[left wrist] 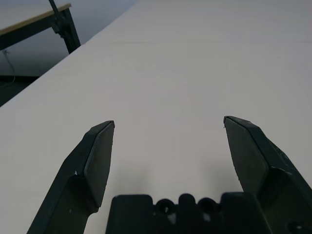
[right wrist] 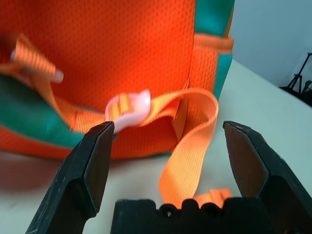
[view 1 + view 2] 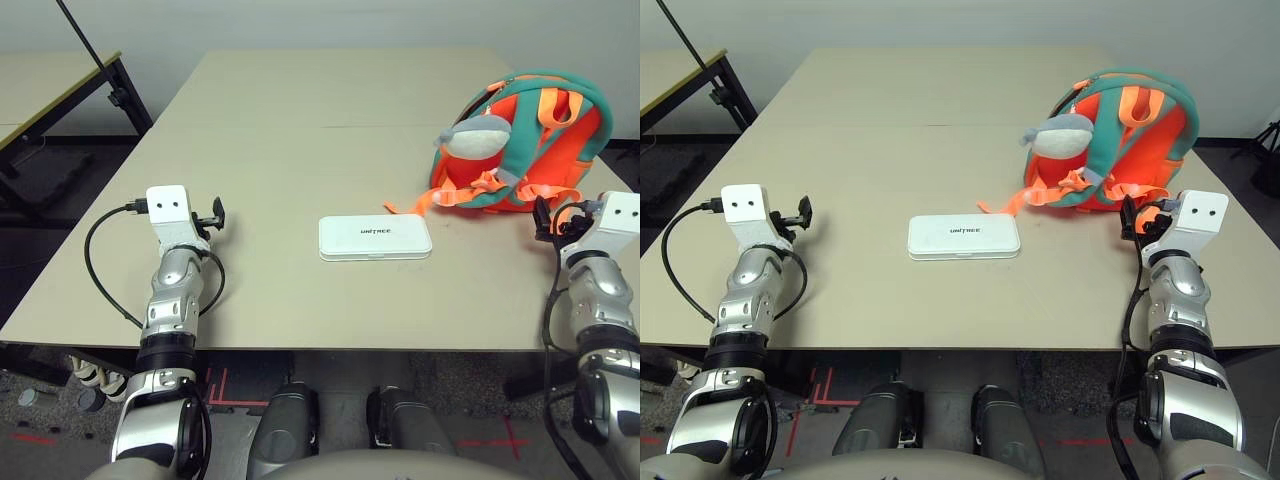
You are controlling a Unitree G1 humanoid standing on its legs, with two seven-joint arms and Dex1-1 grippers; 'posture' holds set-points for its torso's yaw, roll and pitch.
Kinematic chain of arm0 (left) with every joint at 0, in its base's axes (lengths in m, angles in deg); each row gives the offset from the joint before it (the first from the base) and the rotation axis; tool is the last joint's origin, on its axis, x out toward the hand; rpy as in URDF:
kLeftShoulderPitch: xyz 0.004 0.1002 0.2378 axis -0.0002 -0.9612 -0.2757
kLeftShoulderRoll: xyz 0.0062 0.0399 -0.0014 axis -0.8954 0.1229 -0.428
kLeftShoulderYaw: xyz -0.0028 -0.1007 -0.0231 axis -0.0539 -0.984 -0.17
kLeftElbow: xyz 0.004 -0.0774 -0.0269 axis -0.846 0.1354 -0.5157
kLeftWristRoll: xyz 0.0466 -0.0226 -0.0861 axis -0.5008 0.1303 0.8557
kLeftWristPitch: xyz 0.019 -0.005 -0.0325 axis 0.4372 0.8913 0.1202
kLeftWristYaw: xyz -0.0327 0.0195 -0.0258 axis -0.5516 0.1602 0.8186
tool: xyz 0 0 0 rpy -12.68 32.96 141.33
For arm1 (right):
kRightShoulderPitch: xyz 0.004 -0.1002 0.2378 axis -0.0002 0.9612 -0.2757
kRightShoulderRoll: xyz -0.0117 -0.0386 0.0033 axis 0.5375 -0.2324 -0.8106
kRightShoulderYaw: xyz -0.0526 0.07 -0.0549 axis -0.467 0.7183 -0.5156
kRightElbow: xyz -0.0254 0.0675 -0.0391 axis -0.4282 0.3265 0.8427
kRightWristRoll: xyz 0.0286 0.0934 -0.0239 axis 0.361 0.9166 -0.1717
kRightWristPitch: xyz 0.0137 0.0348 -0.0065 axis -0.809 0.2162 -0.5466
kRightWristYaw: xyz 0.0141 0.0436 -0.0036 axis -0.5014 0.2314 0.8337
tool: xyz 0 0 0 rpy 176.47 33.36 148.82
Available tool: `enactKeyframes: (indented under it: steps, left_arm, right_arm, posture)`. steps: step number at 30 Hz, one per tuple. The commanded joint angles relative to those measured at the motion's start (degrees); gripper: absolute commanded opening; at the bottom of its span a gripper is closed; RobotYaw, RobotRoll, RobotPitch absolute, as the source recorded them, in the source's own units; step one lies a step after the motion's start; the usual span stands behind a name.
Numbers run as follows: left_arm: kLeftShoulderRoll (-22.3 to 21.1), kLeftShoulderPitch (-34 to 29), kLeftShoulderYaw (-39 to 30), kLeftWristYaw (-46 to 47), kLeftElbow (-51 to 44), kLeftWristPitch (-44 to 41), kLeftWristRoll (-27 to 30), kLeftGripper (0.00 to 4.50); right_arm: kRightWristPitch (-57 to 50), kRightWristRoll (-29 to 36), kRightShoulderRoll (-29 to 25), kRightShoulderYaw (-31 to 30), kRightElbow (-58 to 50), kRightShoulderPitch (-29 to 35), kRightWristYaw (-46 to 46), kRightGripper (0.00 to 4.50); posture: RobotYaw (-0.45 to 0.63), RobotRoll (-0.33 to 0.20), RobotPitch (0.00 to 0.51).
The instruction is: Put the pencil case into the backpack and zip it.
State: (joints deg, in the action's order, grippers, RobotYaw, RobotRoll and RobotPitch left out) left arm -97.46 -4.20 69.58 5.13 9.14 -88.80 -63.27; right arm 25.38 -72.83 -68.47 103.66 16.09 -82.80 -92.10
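Observation:
The white pencil case (image 3: pixel 375 238) lies flat in the middle of the table, lid up with small dark lettering. The orange backpack (image 3: pixel 530 140) with teal trim stands at the right rear, straps facing me, a grey plush charm (image 3: pixel 478 138) hanging on it. My right gripper (image 2: pixel 168 139) is open just in front of the backpack's lower edge, with an orange webbing strap (image 2: pixel 187 161) lying between its fingers, untouched. My left gripper (image 1: pixel 168 139) is open over bare table at the left, well apart from the case.
The tan table (image 3: pixel 300 120) stretches far back with a seam across it. Another table with a black frame (image 3: pixel 110 85) stands at the far left. A black cable (image 3: pixel 100 270) loops off my left wrist near the table's left edge.

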Motion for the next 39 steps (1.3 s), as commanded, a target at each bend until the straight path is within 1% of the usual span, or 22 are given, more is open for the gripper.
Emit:
enactKeyframes:
  steps: [1,5,7,9,10,13,14,16,18,19,20,22,25,26,27,28,30,34,36,39]
  left_arm:
    - [0.05,0.02,0.04,0.09,0.32,-3.20,-0.04,4.50]
    - [0.66,-0.83,-0.82,-0.93,-1.85,-5.50,2.08,4.50]
    - [0.86,-0.46,-0.85,-4.34,-2.81,-7.51,4.87,4.50]
    - [0.25,0.04,-0.27,-9.74,-4.19,-10.45,8.09,4.50]
    - [-0.25,0.34,-0.08,-13.91,-5.26,-12.20,10.67,4.50]
    - [-3.06,1.06,-0.02,-26.65,-8.25,-16.12,17.60,4.50]
    - [-5.06,1.50,1.05,-30.06,-8.11,-17.34,17.64,4.50]
    - [-8.39,3.43,2.37,-35.16,-5.90,-18.75,17.31,4.50]
    - [-11.01,7.03,3.47,-42.11,-3.36,-23.36,19.71,4.50]
    - [-11.69,8.11,3.69,-44.34,-2.62,-25.04,20.64,4.50]
    - [-12.12,9.32,3.85,-46.12,-1.70,-26.13,21.16,4.50]
    - [-12.68,11.53,4.19,-50.04,-0.19,-27.67,21.99,4.50]
    - [-13.80,15.18,5.23,-58.01,2.58,-33.16,24.36,4.50]
    - [-14.58,16.53,6.31,-60.99,3.80,-37.21,25.23,4.50]
    - [-15.40,17.78,7.38,-63.75,5.10,-41.23,26.00,4.50]
    - [-16.15,19.42,8.86,-66.48,6.87,-44.21,25.92,4.50]
    - [-16.51,22.92,10.79,-68.35,11.64,-44.06,23.41,4.50]
    - [-16.67,31.83,15.96,-74.48,24.00,-45.90,18.70,4.50]
    - [-16.25,35.76,19.52,-76.47,30.96,-48.49,14.98,4.50]
    - [-15.03,39.21,24.19,-80.42,38.03,-47.71,9.58,4.50]
  right_arm:
    - [-1.44,0.83,0.28,0.70,-2.92,1.08,0.47,4.44]
    - [-2.76,1.27,-0.11,0.77,-5.52,2.03,0.13,4.44]
    - [-3.43,1.28,-0.47,0.66,-6.80,2.48,-0.27,4.44]
    - [-4.68,1.18,-1.20,0.08,-9.12,3.35,-1.76,4.44]
    - [-5.76,1.04,-1.76,-0.43,-10.91,4.05,-2.95,4.44]
    - [-10.50,2.02,-3.03,-1.50,-18.11,6.58,-7.04,4.44]
    - [-12.44,2.25,-3.72,-2.18,-21.04,7.61,-8.73,4.28]
    - [-17.52,2.92,-5.63,-4.00,-28.20,10.19,-12.75,3.84]
    - [-25.91,4.87,-9.19,-7.58,-38.59,14.36,-19.46,3.10]
    - [-28.77,5.54,-10.26,-8.61,-42.16,15.82,-21.28,2.77]
    - [-31.72,6.49,-11.32,-9.49,-45.64,17.10,-22.84,2.33]
    - [-36.76,8.30,-13.04,-10.67,-51.53,18.64,-25.27,1.60]
    - [-42.83,9.90,-15.20,-12.40,-58.24,19.22,-28.02,0.34]
    - [-43.91,9.96,-15.70,-12.93,-59.36,18.92,-28.64,0.03]
    - [-44.67,9.82,-15.94,-13.39,-60.18,18.58,-28.94,0.03]
    - [-45.00,9.33,-16.19,-13.96,-60.55,17.91,-29.19,0.03]
    - [-45.33,8.38,-16.40,-15.01,-60.65,16.44,-29.71,0.03]
    - [-43.90,5.18,-16.22,-18.43,-57.46,12.64,-31.03,0.03]
    - [-42.43,3.30,-16.10,-19.98,-55.21,11.38,-31.68,0.03]
    - [-40.47,1.33,-15.30,-21.27,-52.05,9.34,-31.86,0.03]
  posture:
    - [0.19,0.000,0.041]
    - [0.19,0.000,0.039]
    - [0.18,0.000,0.034]
    - [0.18,0.000,0.034]
    - [0.17,0.000,0.033]
    - [0.15,0.000,0.027]
    - [0.14,0.000,0.026]
    - [0.12,0.000,0.023]
    - [0.10,0.000,0.021]
    - [0.10,0.000,0.020]
    - [0.10,0.000,0.020]
    - [0.08,0.000,0.021]
    - [0.07,0.000,0.024]
    - [0.07,0.000,0.024]
    - [0.07,0.000,0.026]
    - [0.07,0.000,0.026]
    - [0.06,0.000,0.025]
    - [0.05,0.000,0.017]
    - [0.05,0.000,0.013]
    - [0.05,0.000,0.010]
